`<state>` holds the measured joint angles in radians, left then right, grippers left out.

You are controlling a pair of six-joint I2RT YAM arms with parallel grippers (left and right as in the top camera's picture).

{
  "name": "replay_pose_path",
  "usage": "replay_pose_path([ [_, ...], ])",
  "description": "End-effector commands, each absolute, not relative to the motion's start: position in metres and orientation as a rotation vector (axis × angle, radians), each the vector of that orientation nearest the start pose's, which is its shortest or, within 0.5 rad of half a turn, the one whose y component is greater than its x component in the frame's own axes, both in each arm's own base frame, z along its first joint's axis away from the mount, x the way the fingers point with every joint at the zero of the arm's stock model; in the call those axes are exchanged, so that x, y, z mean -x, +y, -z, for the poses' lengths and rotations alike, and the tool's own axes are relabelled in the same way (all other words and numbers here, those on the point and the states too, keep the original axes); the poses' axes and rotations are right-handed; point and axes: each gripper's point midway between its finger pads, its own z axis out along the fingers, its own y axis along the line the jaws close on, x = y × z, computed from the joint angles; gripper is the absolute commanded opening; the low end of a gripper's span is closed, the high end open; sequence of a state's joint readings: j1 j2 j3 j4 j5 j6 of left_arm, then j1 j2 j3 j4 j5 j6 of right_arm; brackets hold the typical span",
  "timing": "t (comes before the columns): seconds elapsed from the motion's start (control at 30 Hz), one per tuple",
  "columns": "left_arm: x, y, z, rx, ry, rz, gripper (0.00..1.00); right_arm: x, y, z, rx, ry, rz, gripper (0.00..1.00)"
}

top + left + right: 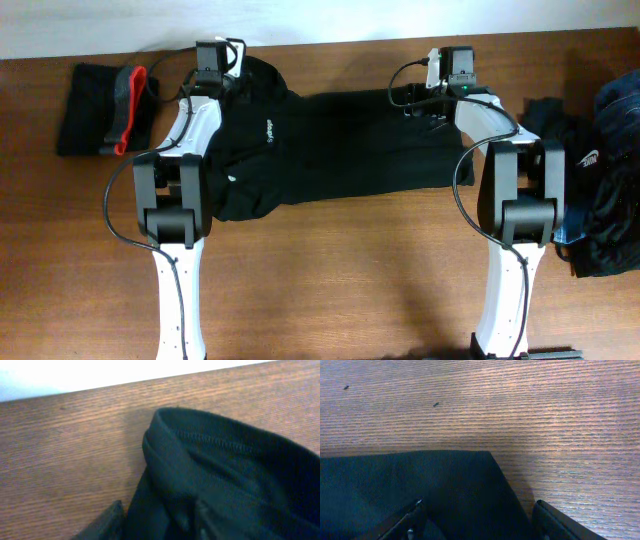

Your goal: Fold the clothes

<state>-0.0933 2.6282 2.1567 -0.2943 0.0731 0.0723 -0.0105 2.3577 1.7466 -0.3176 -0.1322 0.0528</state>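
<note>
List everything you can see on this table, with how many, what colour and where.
black shirt: one, black with small white print, spread across the middle of the table
folded garment: one, black with a red and grey band, far left of the table
clothes pile: one heap, dark blue and black, right edge; number of pieces cannot be told
table: one, brown wood, under everything
left arm: one, white and black, over the shirt's left end
right arm: one, white and black, at the shirt's right end
left gripper: one, dark, at the shirt's far left edge, fabric between its fingers
right gripper: one, dark, fingers apart, straddling the shirt's far right corner
</note>
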Motion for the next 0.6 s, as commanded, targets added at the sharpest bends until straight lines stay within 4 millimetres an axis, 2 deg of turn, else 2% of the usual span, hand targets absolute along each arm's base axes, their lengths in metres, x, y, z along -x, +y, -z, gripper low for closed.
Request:
replay_pose_path([
  [0.0,-0.681,-0.072,-0.030,-0.231,2.280,0.075,0.29,-0.597,0.012,-0.017,-0.022,2.474,-0.161,0.73],
  [0.07,-0.684,-0.072,-0.039,-0.231,2.267,0.076,0.20,-0.599,0.011,-0.021,-0.004,2.464,-0.154,0.73],
  [0.13,-0.685,-0.073,-0.045,-0.232,2.264,0.079,0.16,-0.603,0.011,-0.026,-0.003,2.452,-0.153,0.71],
  [0.2,-0.685,-0.073,-0.047,-0.232,2.263,0.079,0.10,-0.605,0.011,-0.029,-0.002,2.443,-0.153,0.64],
  [0.27,-0.685,-0.073,-0.047,-0.232,2.265,0.079,0.08,-0.607,0.011,-0.031,-0.002,2.433,-0.152,0.56],
  [0.37,-0.684,-0.073,-0.046,-0.232,2.271,0.078,0.07,-0.608,0.011,-0.032,-0.002,2.428,-0.151,0.55],
  [0.4,-0.684,-0.073,-0.046,-0.232,2.271,0.078,0.27,-0.608,0.010,-0.032,-0.005,2.426,-0.143,0.62],
  [0.43,-0.684,-0.073,-0.046,-0.232,2.271,0.078,0.43,-0.609,0.009,-0.032,-0.007,2.425,-0.136,0.64],
  [0.47,-0.684,-0.073,-0.046,-0.233,2.271,0.078,0.46,-0.609,0.008,-0.032,-0.010,2.425,-0.127,0.64],
  [0.57,-0.683,-0.072,-0.042,-0.233,2.280,0.079,0.46,-0.609,0.004,-0.031,-0.021,2.425,-0.099,0.64],
])
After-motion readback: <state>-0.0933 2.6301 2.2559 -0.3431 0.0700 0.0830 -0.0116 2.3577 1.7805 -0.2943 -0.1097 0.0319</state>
